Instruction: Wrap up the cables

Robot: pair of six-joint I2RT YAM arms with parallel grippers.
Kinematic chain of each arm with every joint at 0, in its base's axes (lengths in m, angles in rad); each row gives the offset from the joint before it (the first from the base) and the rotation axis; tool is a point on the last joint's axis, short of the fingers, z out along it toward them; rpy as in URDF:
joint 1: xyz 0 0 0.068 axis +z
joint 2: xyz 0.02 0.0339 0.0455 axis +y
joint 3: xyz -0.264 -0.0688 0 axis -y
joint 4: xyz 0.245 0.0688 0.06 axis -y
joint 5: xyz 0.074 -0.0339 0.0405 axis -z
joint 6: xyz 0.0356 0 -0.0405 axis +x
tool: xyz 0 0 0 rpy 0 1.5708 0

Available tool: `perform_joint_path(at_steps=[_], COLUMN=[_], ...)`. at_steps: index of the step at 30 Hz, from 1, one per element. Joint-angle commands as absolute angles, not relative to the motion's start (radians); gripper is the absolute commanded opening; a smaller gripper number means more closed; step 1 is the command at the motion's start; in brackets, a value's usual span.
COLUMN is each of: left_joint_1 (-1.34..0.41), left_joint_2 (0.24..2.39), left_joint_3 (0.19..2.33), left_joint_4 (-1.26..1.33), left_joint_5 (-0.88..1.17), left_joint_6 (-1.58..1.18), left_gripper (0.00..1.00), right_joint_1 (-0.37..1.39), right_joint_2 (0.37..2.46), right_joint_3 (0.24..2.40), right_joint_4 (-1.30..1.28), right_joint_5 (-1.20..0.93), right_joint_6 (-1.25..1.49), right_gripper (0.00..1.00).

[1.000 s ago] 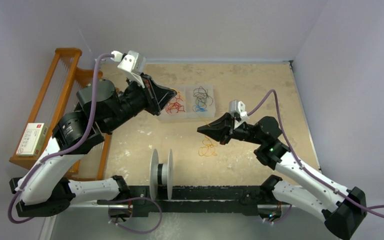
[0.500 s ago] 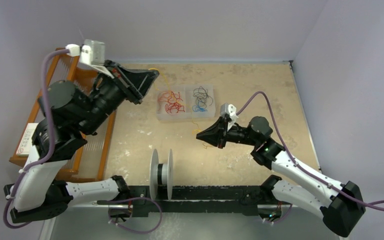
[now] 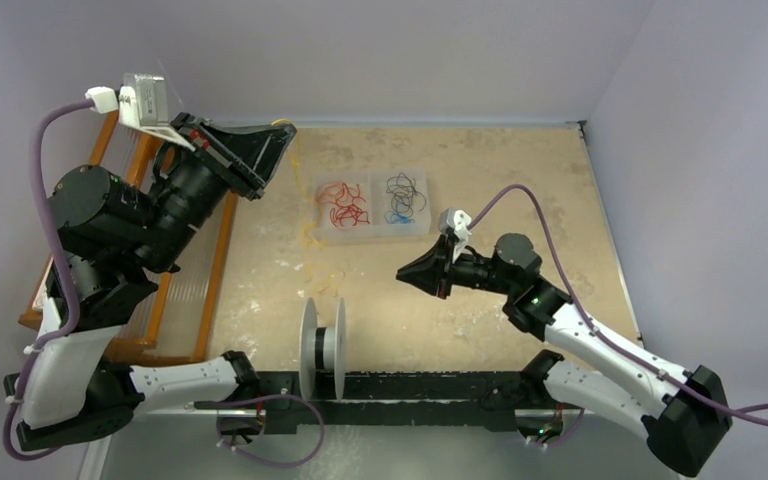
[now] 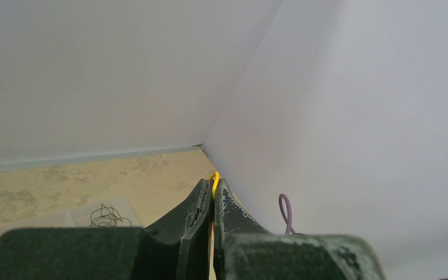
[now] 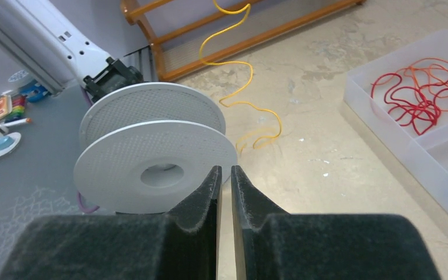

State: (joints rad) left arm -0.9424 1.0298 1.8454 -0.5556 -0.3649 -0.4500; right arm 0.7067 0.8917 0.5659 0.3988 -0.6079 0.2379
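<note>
One yellow cable (image 5: 251, 73) pinched in tightly closed left claw (image 4: 213, 185), held high near back-left corner, hanging in curls down to surface (image 3: 520, 170) just beyond white spool (image 5: 122, 157). Empty right claw (image 5: 224, 170), jaws parted by narrow slit, hovering low, pointing toward spool rim. Nearby, red wires (image 5: 420, 87) in clear tray (image 5: 353, 96) compartment.

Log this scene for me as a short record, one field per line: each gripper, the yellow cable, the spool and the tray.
left gripper: shut on the yellow cable, raised
right gripper: jaws slightly apart, empty, pointing at the white spool
yellow cable: hangs from the left gripper, lower end curled on the table
white spool: standing on edge between the arm bases
tray: red wires in one compartment, black and blue wires in the other
</note>
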Motion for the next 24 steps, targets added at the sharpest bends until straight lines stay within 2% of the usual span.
perform_joint_path(at_steps=[1, 3, 7, 11, 13, 18, 24], left_joint_1=[-0.936, -0.936, -0.936, -0.936, -0.935, -0.936, -0.936], left_joint_2=[1.05, 1.064, 1.101, 1.136, 1.152, 1.189, 1.219], left_joint_3=[1.885, 1.889, 1.92, 1.955, 1.969, 1.986, 2.034], left_joint_4=[-0.522, -0.524, -0.515, -0.482, -0.472, -0.456, -0.454], left_joint_5=[-0.371, -0.365, -0.346, -0.316, -0.303, -0.279, -0.255], left_joint_6=[-0.429, -0.431, -0.43, -0.439, -0.443, -0.453, -0.463], left_gripper=[0.0, 0.0, 0.0, 0.0, 0.0, 0.0, 0.0], right_joint_1=[0.707, 0.706, 0.706, 0.707, 0.706, 0.707, 0.706], right_joint_2=[0.853, 0.84, 0.847, 0.895, 0.927, 0.989, 1.056], right_joint_3=[0.6, 0.618, 0.661, 0.71, 0.738, 0.866, 0.892], right_joint_4=[0.382, 0.379, 0.391, 0.416, 0.467, 0.504, 0.591], right_joint_5=[-0.55, -0.55, -0.518, -0.439, -0.426, -0.446, -0.407], right_joint_6=[0.223, 0.225, 0.2, 0.151, 0.15, 0.124, 0.093], right_gripper=[0.16, 0.22, 0.46, 0.64, 0.68, 0.71, 0.75])
